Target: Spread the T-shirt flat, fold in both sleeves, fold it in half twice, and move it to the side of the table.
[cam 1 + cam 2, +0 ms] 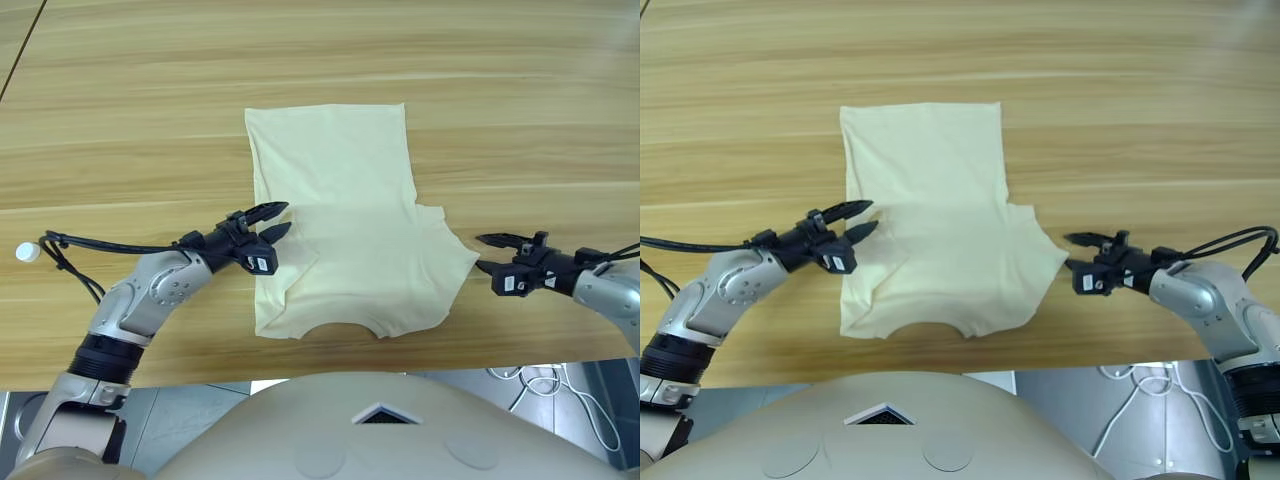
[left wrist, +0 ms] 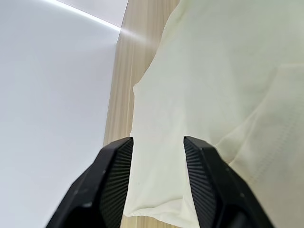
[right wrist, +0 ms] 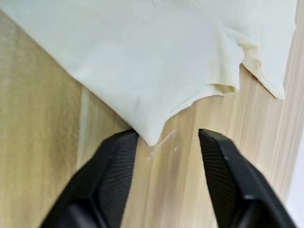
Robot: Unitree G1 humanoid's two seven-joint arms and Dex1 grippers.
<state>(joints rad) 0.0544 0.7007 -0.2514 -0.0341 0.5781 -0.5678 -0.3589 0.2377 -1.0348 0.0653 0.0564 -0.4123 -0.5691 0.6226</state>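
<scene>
- Found right gripper [image 1: 480, 252] partly open, just beside the outstretched sleeve [image 1: 452, 256] of the shirt [image 1: 340, 200].
- Found left gripper [image 1: 284, 217] partly open over shirt's opposite edge.

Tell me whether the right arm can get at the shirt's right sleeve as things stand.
Probably yes. The right gripper is open, and the sleeve has its tip just ahead of the fingers; nothing stands between them.

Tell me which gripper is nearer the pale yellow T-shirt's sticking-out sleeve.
Right. The right gripper sits open just off the sleeve's tip; the left gripper is open over the T-shirt's opposite edge.
</scene>
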